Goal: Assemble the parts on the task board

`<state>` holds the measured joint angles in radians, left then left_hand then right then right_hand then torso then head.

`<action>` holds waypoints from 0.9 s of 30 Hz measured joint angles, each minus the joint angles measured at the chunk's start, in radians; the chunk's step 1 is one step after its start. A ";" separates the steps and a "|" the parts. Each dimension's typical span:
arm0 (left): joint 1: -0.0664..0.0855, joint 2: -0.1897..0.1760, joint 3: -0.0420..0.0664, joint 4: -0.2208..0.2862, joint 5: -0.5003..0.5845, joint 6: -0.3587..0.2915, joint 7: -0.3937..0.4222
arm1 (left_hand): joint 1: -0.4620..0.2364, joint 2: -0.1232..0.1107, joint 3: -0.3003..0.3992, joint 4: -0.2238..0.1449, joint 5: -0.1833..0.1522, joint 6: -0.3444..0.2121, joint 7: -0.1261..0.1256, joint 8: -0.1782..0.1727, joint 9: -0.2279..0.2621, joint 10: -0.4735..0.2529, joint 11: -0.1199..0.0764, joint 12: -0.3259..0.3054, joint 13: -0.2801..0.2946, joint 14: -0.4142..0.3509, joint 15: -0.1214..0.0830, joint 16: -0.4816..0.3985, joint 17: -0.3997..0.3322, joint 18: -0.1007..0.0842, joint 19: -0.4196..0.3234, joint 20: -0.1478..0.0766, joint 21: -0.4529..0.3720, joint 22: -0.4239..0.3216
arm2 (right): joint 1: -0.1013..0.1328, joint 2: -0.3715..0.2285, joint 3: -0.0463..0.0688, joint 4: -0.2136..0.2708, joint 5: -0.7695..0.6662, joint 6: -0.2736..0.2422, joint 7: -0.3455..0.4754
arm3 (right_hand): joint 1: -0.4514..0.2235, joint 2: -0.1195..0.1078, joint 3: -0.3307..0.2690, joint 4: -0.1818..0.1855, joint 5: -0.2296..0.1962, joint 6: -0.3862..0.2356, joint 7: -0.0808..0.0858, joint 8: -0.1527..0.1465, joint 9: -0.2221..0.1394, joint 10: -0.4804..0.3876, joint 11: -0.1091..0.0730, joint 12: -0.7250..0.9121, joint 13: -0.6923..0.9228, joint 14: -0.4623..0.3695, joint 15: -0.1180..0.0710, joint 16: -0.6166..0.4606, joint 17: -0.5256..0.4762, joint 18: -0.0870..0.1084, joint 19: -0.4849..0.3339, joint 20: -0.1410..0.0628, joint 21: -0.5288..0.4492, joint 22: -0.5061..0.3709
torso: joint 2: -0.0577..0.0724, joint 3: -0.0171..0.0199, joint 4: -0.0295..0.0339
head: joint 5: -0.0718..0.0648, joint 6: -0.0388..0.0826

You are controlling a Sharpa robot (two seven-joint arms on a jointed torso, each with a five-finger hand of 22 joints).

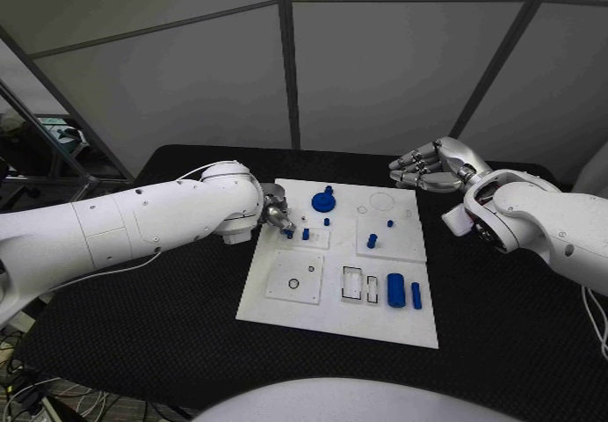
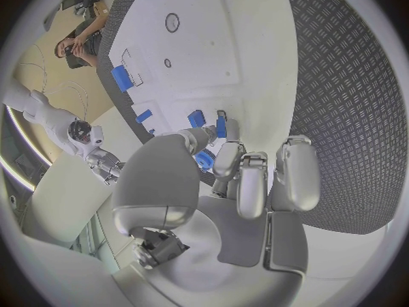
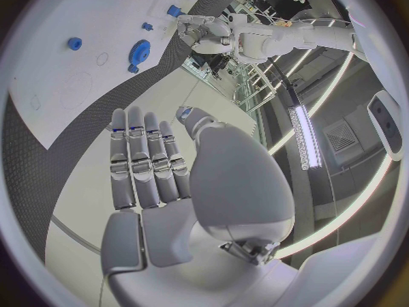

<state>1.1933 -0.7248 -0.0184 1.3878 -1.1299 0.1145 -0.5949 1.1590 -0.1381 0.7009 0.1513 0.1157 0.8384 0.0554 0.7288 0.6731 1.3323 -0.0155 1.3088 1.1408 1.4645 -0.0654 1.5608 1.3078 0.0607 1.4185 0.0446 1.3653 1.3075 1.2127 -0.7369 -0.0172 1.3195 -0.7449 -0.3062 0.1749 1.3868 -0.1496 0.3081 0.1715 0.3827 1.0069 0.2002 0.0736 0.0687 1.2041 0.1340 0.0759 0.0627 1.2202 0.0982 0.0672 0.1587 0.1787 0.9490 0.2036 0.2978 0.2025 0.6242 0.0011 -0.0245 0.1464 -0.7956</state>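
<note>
The black, diamond-textured tabletop (image 1: pixel 152 316) is carrying the flat white rectangular plastic task board (image 1: pixel 332 312), which I take as the landmark here. On the board's near half, a smooth blue cylinder (image 1: pixel 395 289) and a slimmer blue bar (image 1: pixel 416 294) are lying side by side, just right of two dark-outlined rectangular slots (image 1: pixel 358 285); they are probably waiting there as loose stock. Left of the slots, a raised white square tile with a small dark ring (image 1: pixel 294 283) is sitting flush on the board.

Further back, near the board's middle, a short blue peg (image 1: pixel 372 239) is standing upright on another white tile, and a smaller blue stud (image 1: pixel 389 224) is standing just beyond it. Near the board's left edge, the left silver hand (image 1: pixel 278 216) is reaching in from the white arm, its fingers (image 2: pixel 240 184) curling down towards a small upright blue peg (image 1: pixel 306 233). In the left wrist view the fingertips are lying right beside that peg (image 2: pixel 221 126), so the hand is likely closing to pick or seat it, but whether it is actually gripped I cannot tell.

Just behind, a rounded blue knob-like part (image 1: pixel 324 202) is standing at the board's far left.

Beyond the board's far right corner, the right silver hand (image 1: pixel 429 165) is hovering well apart from the parts, released, with straight metallic fingers (image 3: pixel 145 160) holding nothing, apparently parked out of the way.
</note>
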 measured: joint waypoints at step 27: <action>-0.002 0.008 0.000 -0.003 -0.020 0.026 -0.006 | -0.008 -0.008 -0.002 -0.018 -0.005 0.006 -0.001 0.003 0.000 0.005 -0.002 0.000 -0.002 0.000 0.000 0.000 0.000 0.000 0.000 0.000 0.000 0.000 | 0.000 0.001 0.000 -0.001 0.000 0.002 0.000 | 0.000 0.000 0.000 0.000 0.000 0.000 0.000 0.000 0.000 0.000 0.000 0.000 0.000 0.000 0.000 0.000 0.000 0.000 0.000 0.000 0.000 0.000 | 0.000 -0.0001 -0.0005 | 0.001 -0.006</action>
<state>1.1911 -0.7170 -0.0179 1.3844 -1.1495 0.1409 -0.6008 1.1509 -0.1461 0.6993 0.1333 0.1105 0.8442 0.0541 0.7319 0.6731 1.3376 -0.0175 1.3088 1.1387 1.4644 -0.0653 1.5607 1.3078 0.0607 1.4184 0.0447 1.3653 1.3075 1.2127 -0.7355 -0.0172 1.3183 -0.7448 -0.3046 0.1751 1.3868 -0.1496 0.3081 0.1715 0.3826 1.0069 0.2002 0.0736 0.0687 1.2041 0.1340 0.0759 0.0627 1.2202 0.0982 0.0672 0.1588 0.1787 0.9490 0.2036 0.2978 0.2026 0.6239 0.0010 -0.0250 0.1477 -0.8013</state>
